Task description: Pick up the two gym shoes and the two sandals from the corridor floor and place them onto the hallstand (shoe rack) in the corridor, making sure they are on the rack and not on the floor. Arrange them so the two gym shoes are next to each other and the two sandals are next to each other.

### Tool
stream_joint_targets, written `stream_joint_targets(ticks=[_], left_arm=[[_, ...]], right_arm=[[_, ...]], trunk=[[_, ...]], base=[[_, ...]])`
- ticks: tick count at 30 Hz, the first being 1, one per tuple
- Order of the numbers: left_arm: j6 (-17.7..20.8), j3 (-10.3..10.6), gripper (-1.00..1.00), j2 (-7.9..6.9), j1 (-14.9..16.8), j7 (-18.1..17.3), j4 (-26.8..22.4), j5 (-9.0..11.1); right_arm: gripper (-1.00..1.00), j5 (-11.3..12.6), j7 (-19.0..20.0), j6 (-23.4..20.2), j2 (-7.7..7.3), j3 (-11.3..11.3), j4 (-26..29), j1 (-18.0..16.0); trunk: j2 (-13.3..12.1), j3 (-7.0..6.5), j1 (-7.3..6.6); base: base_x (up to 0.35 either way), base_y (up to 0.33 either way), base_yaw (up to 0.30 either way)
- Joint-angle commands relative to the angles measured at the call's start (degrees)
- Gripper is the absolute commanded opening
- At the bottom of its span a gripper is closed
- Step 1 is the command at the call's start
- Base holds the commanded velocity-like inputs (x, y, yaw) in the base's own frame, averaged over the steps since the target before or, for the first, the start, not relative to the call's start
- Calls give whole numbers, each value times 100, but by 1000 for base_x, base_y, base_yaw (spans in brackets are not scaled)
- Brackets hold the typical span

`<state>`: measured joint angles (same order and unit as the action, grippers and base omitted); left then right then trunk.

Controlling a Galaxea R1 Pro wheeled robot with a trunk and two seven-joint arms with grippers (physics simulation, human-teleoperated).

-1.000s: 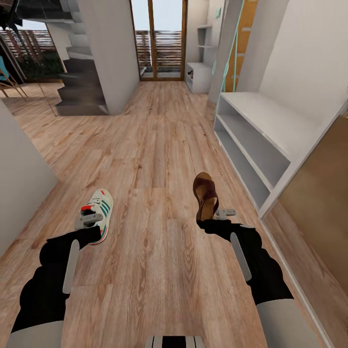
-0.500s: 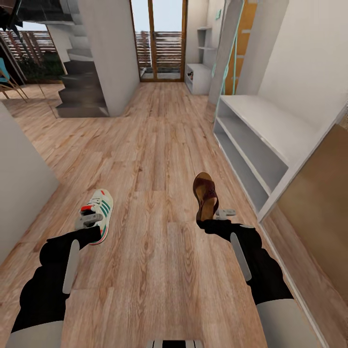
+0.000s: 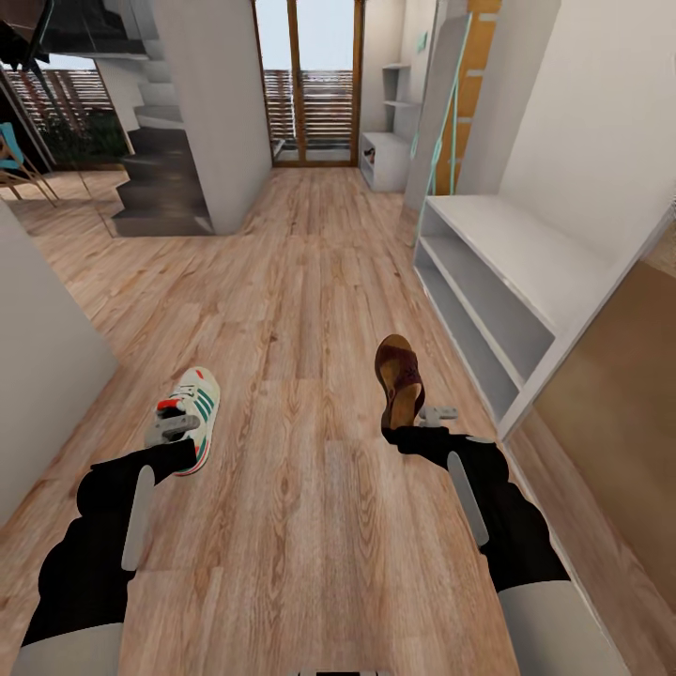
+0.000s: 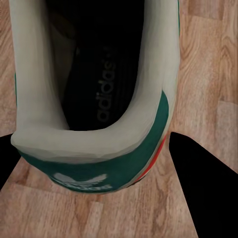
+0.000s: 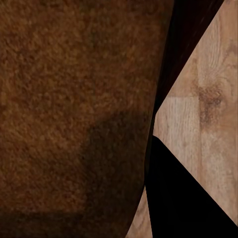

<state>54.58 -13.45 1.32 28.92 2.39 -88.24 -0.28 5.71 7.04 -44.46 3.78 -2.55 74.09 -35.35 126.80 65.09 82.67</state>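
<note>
At about eight o'clock from the head view's centre, the left gripper pinches a gym shoe by its heel end; in the left wrist view the dark fingers flank the green heel collar of that gym shoe, which hangs above the corridor floor. Its grip and place against the arm match those of a second ago.

Just right of centre, at about four o'clock, the right gripper holds a sandal by its rear, toe pointing toward twelve. The right wrist view sets brown leather of the sandal hard against a dark finger, so I judge it clamped, though the opposite finger is hidden. This hold too is unchanged.

What has shifted is the surroundings: the long low shelf unit at two o'clock has slid slightly down the picture, and the whole room has shifted with it. That is the camera moving with the robot, which appears to be straightening its body and tilting the view up.

The hallstand, with staggered wall shelves above, stands far off at about one o'clock beside the glass doors. Something small and dark sits in its lower opening, too small to identify. I judge this a carrying leg: two items in hand, rack well apart, placing not yet begun.
</note>
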Motion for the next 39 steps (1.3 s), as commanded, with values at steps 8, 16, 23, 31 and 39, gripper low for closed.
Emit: stream_joint_targets(ticks=[8,16,23,31,39], left_arm=[[0,0,-100,0,0,-1,-1,9],[0,0,-100,0,-8,-2,0,27],[0,18,-100,0,-41,-5,-2,23],[-8,73,-100,0,-183,-26,0,36],[-9,97,-100,0,-193,-28,0,37]], right_arm=[[-100,18,-19,-2,0,0,0,-1],[-100,18,-19,-2,0,0,0,-3],[-100,18,-19,-2,0,0,0,-6],[-100,18,-24,-2,0,0,0,0],[-100,-1,-37,-2,0,0,0,-4]], trunk=[[0,-71,0],[0,-142,0],[0,-198,0],[0,-208,0],[0,-203,0]], base=[[0,0,0],[0,0,0],[0,0,0],[35,0,0],[302,0,7]])
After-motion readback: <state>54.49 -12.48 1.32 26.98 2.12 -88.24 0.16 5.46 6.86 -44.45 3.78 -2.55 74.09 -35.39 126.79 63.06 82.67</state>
